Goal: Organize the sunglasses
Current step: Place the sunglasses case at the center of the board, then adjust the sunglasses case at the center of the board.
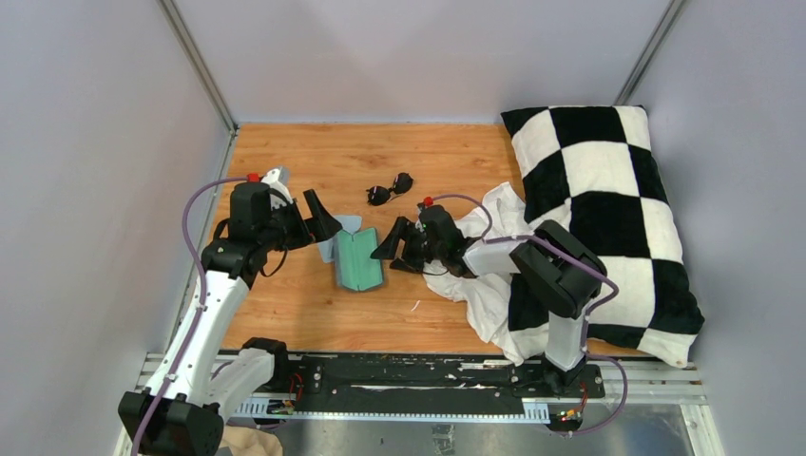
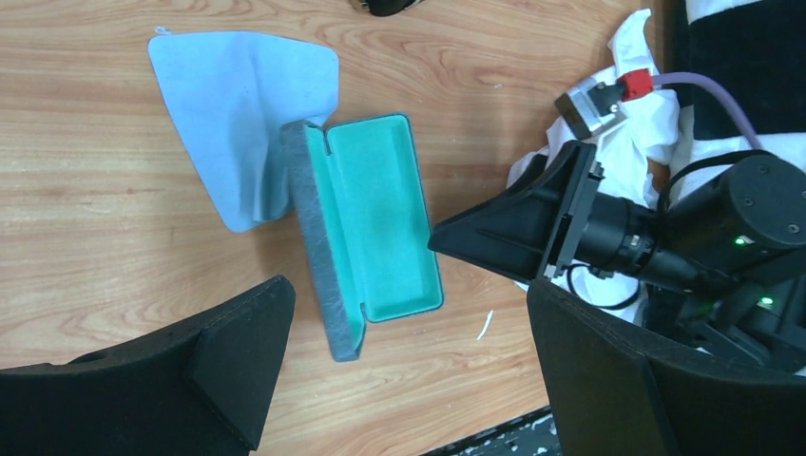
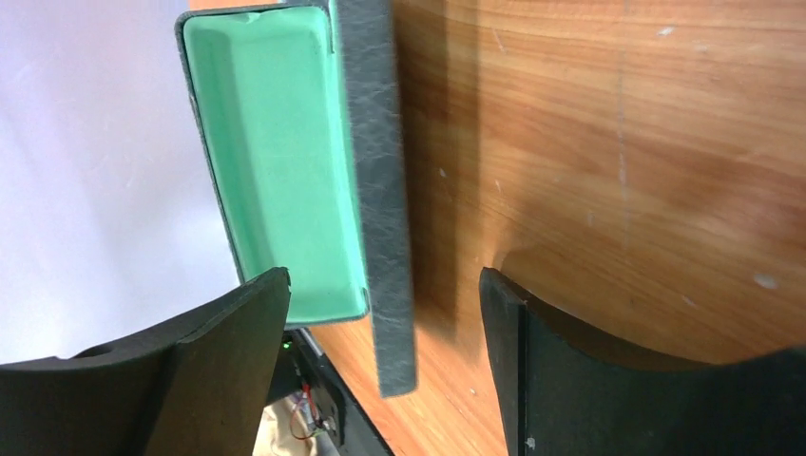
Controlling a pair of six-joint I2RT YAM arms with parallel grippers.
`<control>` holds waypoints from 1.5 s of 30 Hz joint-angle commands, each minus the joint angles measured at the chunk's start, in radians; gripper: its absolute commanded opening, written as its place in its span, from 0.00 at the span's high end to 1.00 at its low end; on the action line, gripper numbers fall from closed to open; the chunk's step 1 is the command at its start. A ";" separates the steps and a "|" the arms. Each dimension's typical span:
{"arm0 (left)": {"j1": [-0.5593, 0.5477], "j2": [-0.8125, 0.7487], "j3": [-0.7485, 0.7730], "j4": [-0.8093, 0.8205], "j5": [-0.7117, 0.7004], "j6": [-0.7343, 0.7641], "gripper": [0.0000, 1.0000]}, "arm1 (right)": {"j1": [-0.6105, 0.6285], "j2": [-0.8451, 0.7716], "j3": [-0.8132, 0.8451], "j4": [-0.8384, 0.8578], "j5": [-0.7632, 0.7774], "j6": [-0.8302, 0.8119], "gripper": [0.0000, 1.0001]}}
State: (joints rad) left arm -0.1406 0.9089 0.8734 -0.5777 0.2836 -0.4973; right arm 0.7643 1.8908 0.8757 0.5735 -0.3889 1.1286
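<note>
One sunglasses [image 1: 390, 190] pair: long axis near-left to far-right.

Even, diffuse light fills the top view, leaving only faint, short shadows on the wooden surface [image 1: 314, 161]. In the right wrist view a broad soft shadow darkens the wood beside the case [image 3: 276, 161], the pale wall [image 3: 86, 190] is washed out, and the right end effector [image 3: 385, 275] looks slightly soft.
</note>
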 commanded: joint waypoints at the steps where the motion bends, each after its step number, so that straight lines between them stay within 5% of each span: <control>1: 0.004 0.007 0.002 0.008 0.005 -0.003 0.00 | 0.010 -0.096 0.041 -0.279 0.119 -0.168 0.21; 11: 0.004 0.017 -0.014 0.000 -0.023 0.004 0.00 | -0.004 -0.378 0.133 -0.631 0.303 -0.456 0.22; 19: 0.004 0.036 -0.022 -0.041 -0.118 0.001 0.00 | 0.005 -0.533 0.073 -0.711 0.305 -0.519 0.29; 25: 0.004 0.043 -0.055 -0.047 -0.165 -0.039 0.01 | 0.100 -0.401 0.161 -0.703 0.241 -0.510 0.36; 34: 0.004 0.011 -0.060 -0.062 -0.160 -0.037 0.01 | 0.147 -0.113 0.325 -0.682 0.175 -0.467 0.30; 40: 0.004 0.017 -0.075 -0.049 -0.140 -0.035 0.01 | 0.147 -0.027 0.377 -0.681 0.168 -0.463 0.45; 45: 0.004 0.026 -0.085 -0.034 -0.130 -0.033 0.01 | 0.145 0.048 0.426 -0.691 0.124 -0.464 0.43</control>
State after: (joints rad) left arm -0.1406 0.9321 0.8043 -0.6300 0.1436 -0.5308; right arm 0.9031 1.8847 1.2415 -0.1017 -0.2214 0.6605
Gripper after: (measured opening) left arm 0.993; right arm 0.561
